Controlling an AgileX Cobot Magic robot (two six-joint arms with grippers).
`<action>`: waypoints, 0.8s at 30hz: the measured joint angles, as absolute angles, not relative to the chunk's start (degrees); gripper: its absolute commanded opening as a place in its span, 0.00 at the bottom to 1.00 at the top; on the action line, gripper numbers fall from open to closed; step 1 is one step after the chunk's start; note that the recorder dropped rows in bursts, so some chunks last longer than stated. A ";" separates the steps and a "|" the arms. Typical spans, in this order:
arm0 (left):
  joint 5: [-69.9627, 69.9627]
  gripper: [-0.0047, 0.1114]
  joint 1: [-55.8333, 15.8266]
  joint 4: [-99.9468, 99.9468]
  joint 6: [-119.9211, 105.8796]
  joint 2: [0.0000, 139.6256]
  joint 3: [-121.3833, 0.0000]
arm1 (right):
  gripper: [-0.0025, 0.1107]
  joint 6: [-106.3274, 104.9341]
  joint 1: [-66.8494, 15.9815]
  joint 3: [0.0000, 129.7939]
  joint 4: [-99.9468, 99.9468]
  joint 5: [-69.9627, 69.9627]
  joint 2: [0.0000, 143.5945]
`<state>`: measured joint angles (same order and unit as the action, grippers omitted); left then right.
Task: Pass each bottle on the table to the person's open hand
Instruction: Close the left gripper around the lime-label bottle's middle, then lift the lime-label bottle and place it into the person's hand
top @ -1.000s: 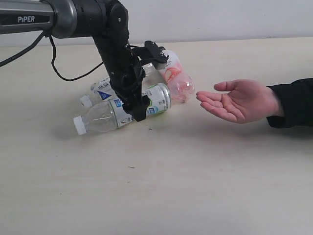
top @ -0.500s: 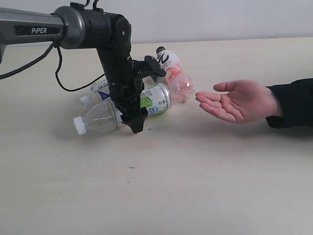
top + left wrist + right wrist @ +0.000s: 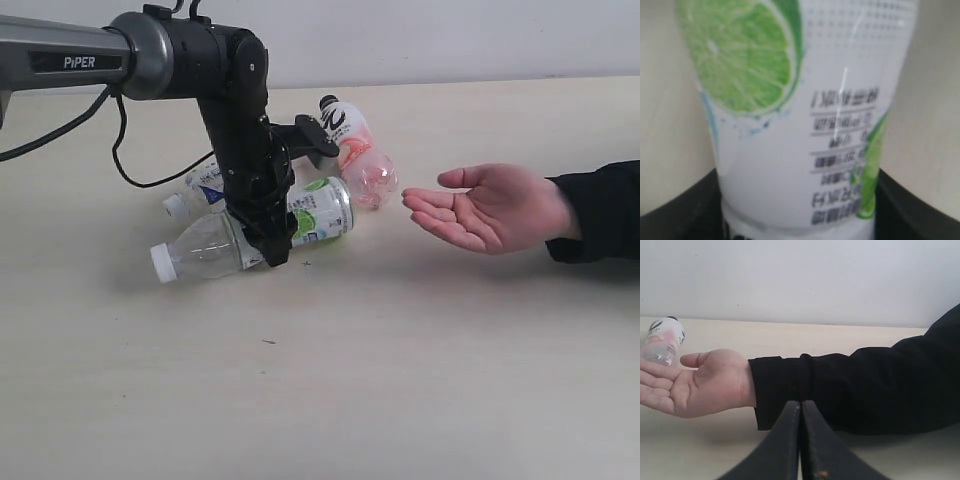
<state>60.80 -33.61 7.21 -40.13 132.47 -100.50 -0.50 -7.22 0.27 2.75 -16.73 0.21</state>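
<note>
Green lime-label bottle pinched in my left gripper, lying on the table.
It rests left of the open hand, well apart, with the pink bottle just on its far side; my right gripper has its jaws pressed together.

Clear lime-label bottle lies on its side on the beige table, white cap pointing away from the hand. White-blue bottle lies just behind it, pink black-capped bottle beside. Open hand palm up, fingertips near the pink bottle's base.
</note>
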 measured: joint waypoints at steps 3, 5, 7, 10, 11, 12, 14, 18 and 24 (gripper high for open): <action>61.76 0.04 -33.61 7.33 -39.51 132.47 -100.50 | 0.02 -0.50 -7.22 0.27 2.75 -16.73 0.21; 62.13 0.04 -33.61 7.43 -38.68 132.47 -100.50 | 0.02 -0.50 -7.22 0.27 2.75 -16.73 0.21; 62.60 0.04 -33.61 7.43 -37.20 132.27 -100.50 | 0.02 -0.50 -7.22 0.27 2.75 -16.73 0.21; 63.12 0.04 -33.61 7.43 -34.99 131.51 -100.50 | 0.02 -0.50 -7.22 0.27 2.75 -16.73 0.21; 63.12 0.04 -33.61 7.43 -34.55 131.04 -100.50 | 0.02 -0.50 -7.22 0.27 2.75 -16.73 0.21; 63.38 0.04 -33.61 7.43 -33.82 130.55 -100.50 | 0.02 -0.50 -7.22 0.27 2.75 -16.73 0.21; 64.06 0.04 -33.61 7.43 -33.00 129.65 -100.50 | 0.02 -0.50 -7.22 0.27 2.75 -16.73 0.21; 65.91 0.04 -33.61 7.92 -30.44 127.89 -100.50 | 0.02 -0.50 -7.22 0.27 2.75 -16.73 0.21; 69.13 0.04 -33.61 9.13 -23.38 125.22 -100.50 | 0.02 -0.50 -7.22 0.27 2.75 -16.73 0.21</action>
